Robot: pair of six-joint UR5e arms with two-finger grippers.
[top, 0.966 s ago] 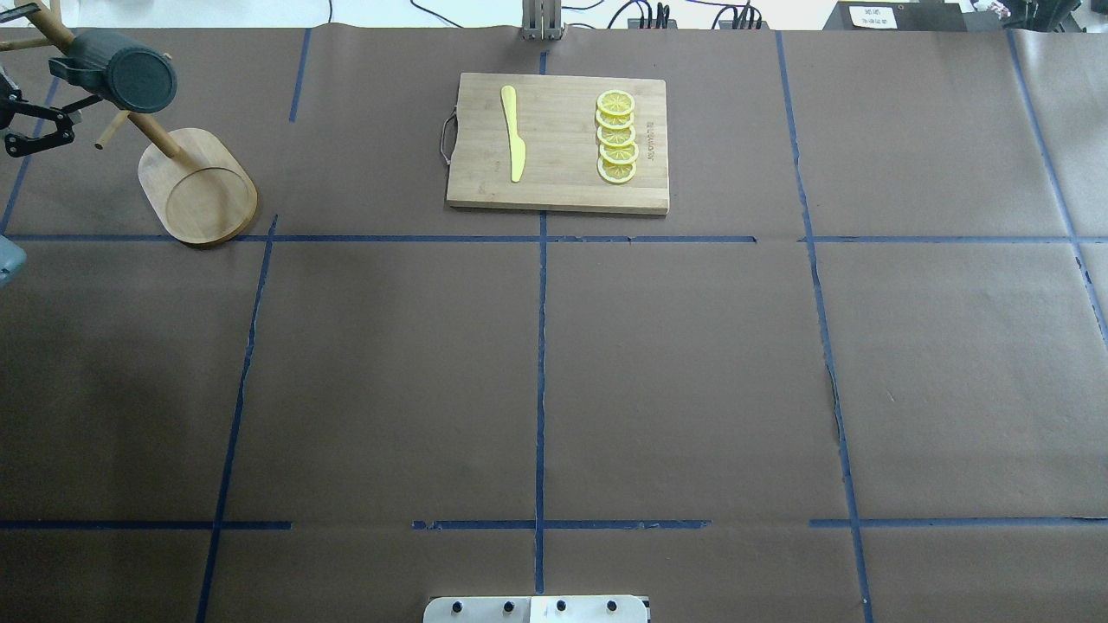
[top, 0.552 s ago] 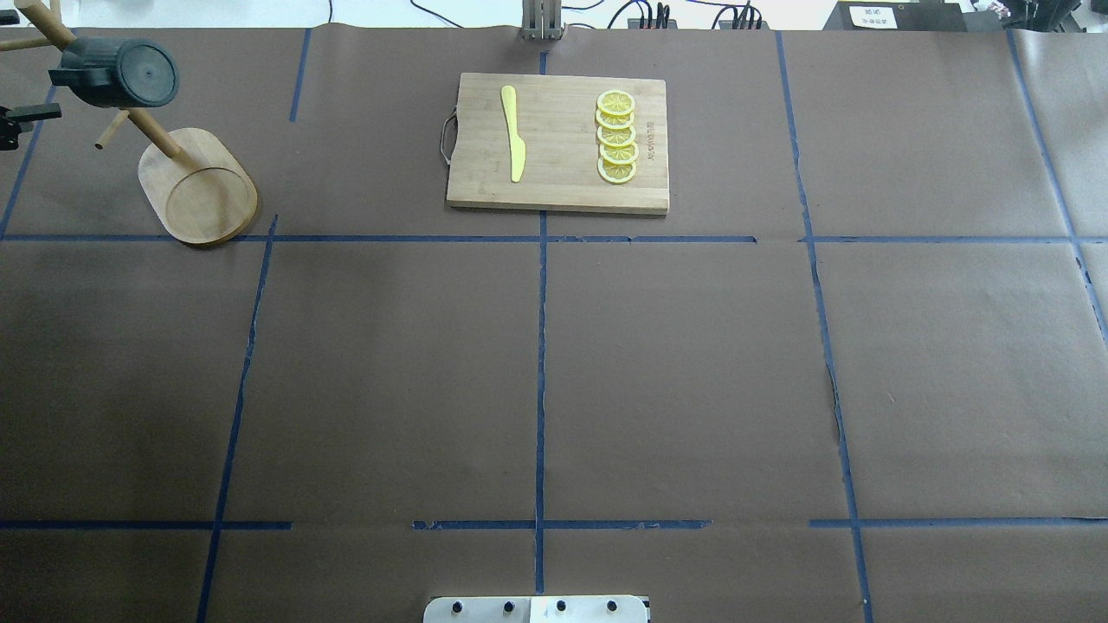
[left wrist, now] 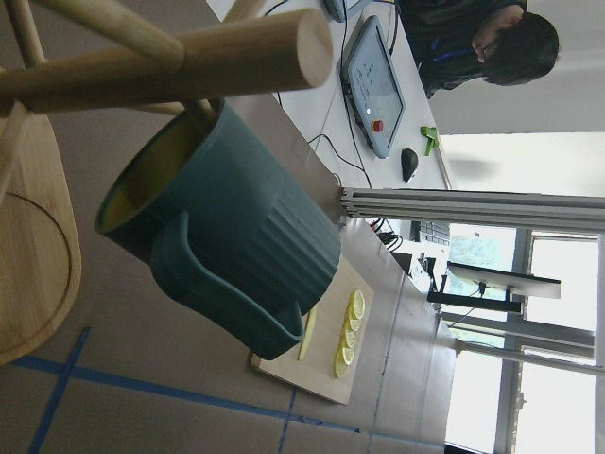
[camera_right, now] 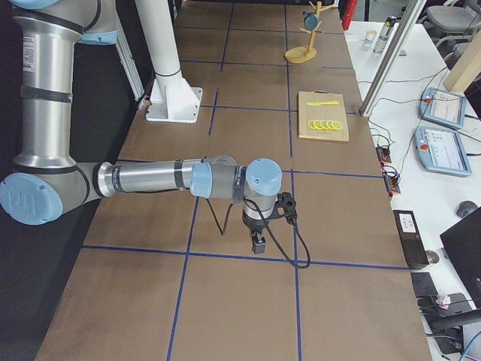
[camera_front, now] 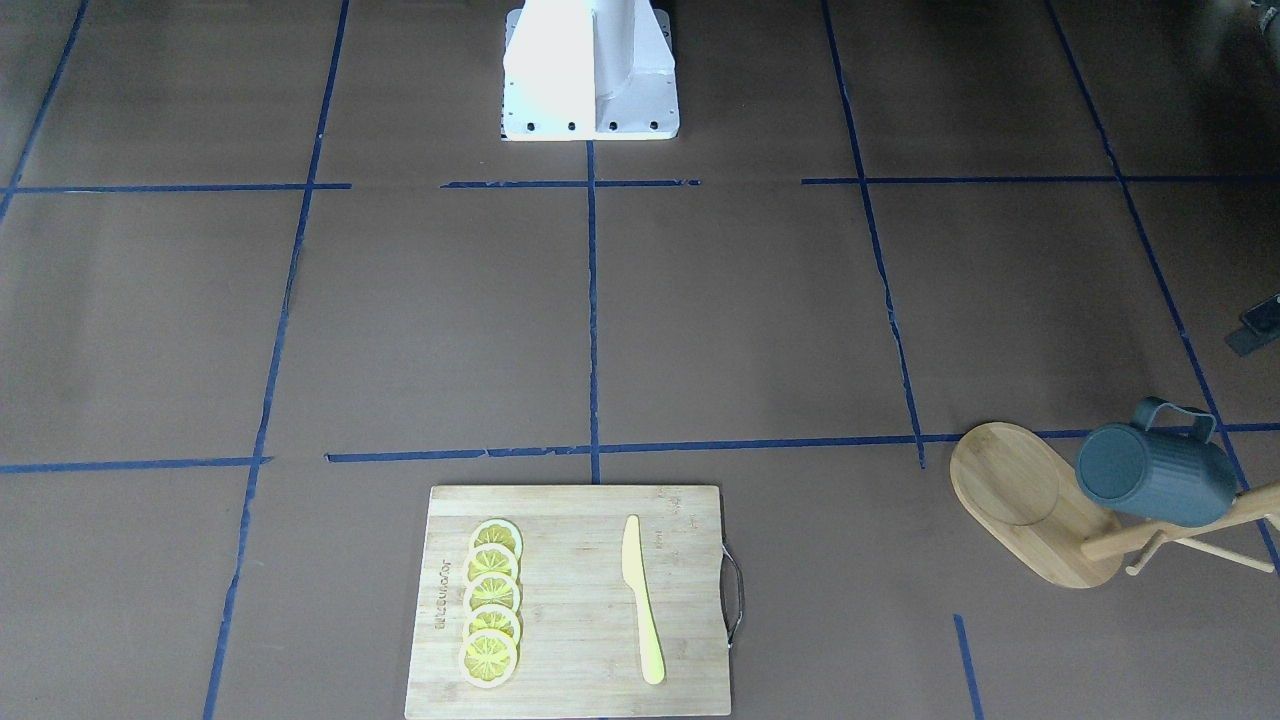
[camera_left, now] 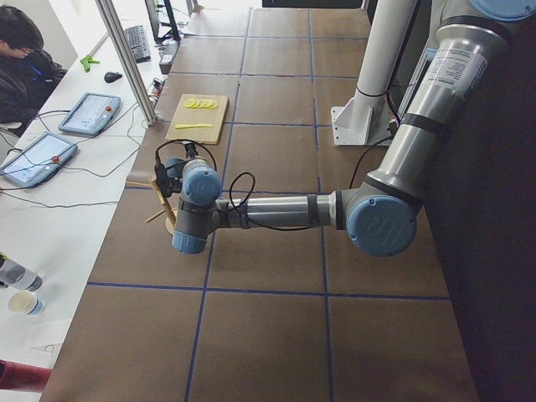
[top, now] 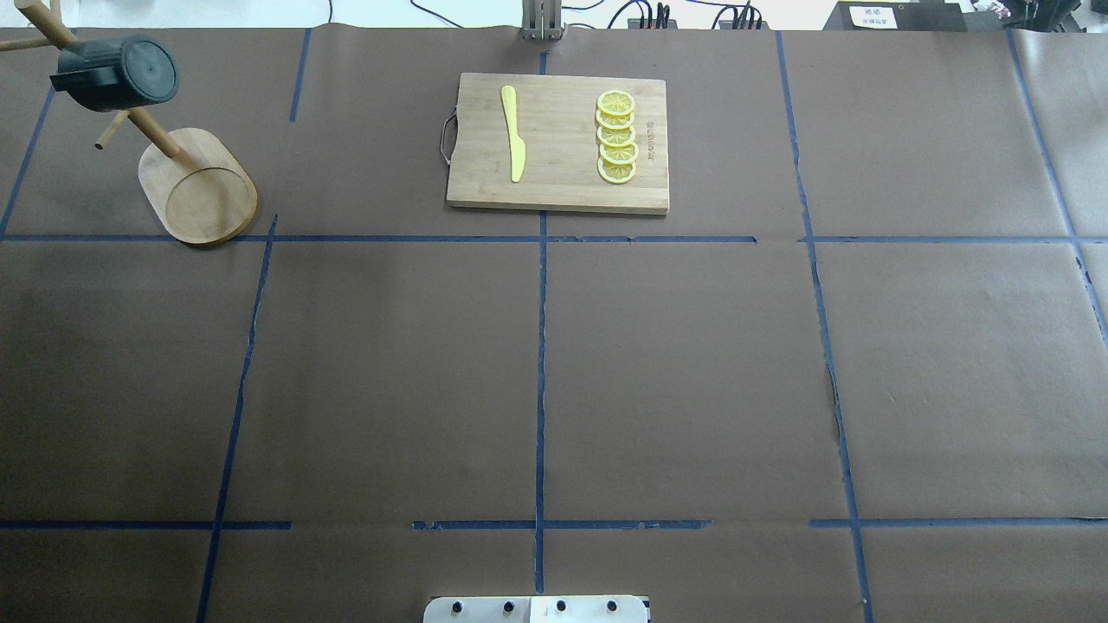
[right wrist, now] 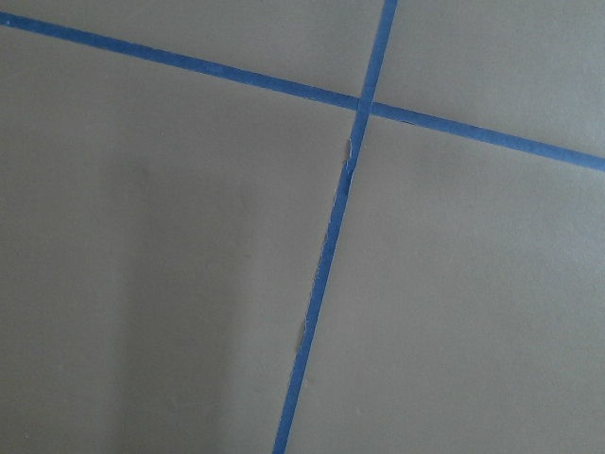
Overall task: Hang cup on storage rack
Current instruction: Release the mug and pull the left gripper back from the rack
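Observation:
The dark teal ribbed cup [top: 117, 73] hangs tilted on the bamboo storage rack [top: 199, 186] at the table's far left, its bottom turned toward the overhead camera. In the left wrist view the cup [left wrist: 227, 246] shows its yellow inside and its loop handle, and a peg seems to run into its mouth. It also shows in the front view [camera_front: 1155, 475]. My left gripper [camera_left: 172, 167] stands close beside the rack, apart from the cup; I cannot tell if it is open. My right gripper [camera_right: 258, 242] points down over bare table, far from the rack; I cannot tell its state.
A bamboo cutting board [top: 558, 195] with a yellow knife [top: 512, 134] and several lemon slices [top: 616, 138] lies at the back middle. The robot base plate [top: 537, 610] is at the near edge. An operator [camera_left: 25, 59] sits beyond the table's far side.
My left gripper, open beside the cup a second ago, has drawn away to the left and out of the overhead view. The cup stays on the rack, shifted slightly.

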